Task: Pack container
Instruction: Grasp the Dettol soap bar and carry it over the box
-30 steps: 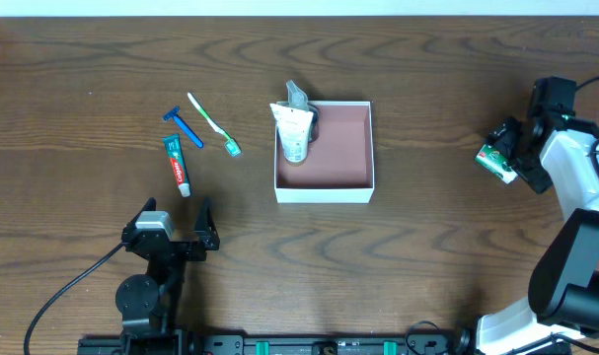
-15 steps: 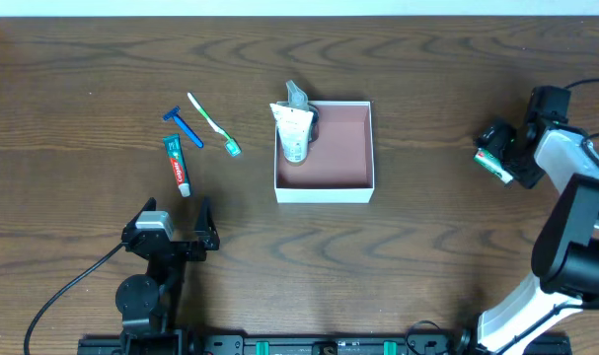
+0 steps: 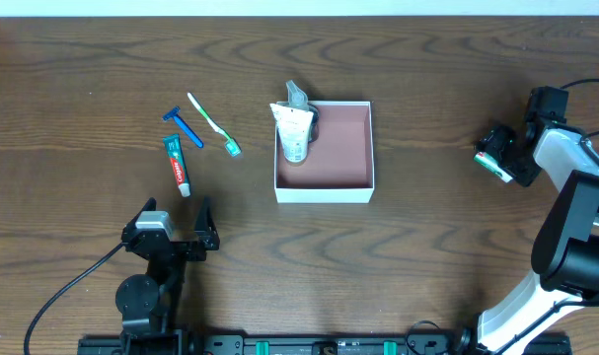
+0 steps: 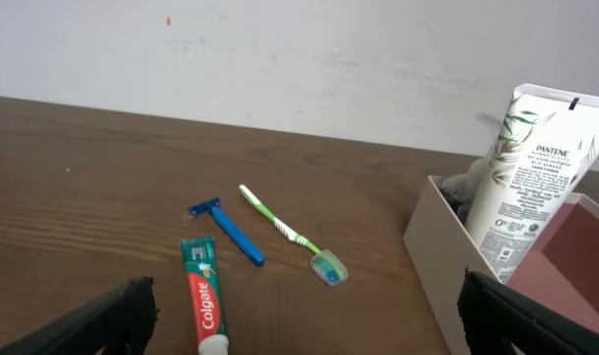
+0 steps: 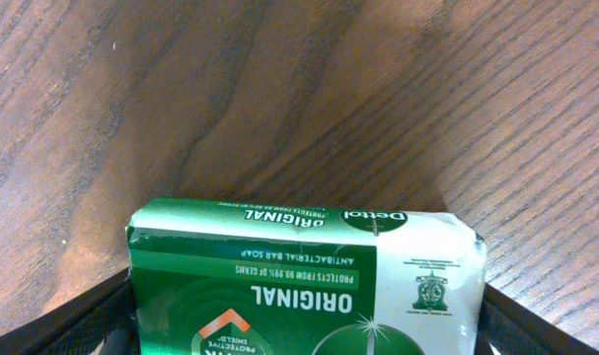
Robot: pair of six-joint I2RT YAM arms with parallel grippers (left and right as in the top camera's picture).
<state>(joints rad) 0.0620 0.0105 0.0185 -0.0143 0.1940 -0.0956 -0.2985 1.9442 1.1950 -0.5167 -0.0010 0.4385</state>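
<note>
The container (image 3: 370, 148) is a shallow white box with a reddish-brown floor at the table's middle; its corner shows in the left wrist view (image 4: 439, 266). A white Pantene tube (image 3: 293, 134) leans in its left side and also shows in the left wrist view (image 4: 524, 168). My right gripper (image 3: 496, 156) at the far right is shut on a green and white Dettol soap bar (image 5: 309, 281), held just above the table. My left gripper (image 3: 177, 229) is open and empty near the front left. A Colgate toothpaste tube (image 3: 178, 164), a blue razor (image 3: 186, 126) and a green toothbrush (image 3: 213, 123) lie left of the container.
The toothpaste (image 4: 204, 308), razor (image 4: 230, 231) and toothbrush (image 4: 291, 235) lie ahead of the left gripper on the brown wood table (image 3: 437, 256). A white wall stands behind the table's far edge.
My right gripper, with the soap bar in it, has turned and shifted slightly toward the front and left at the far right. The left arm has not moved.
</note>
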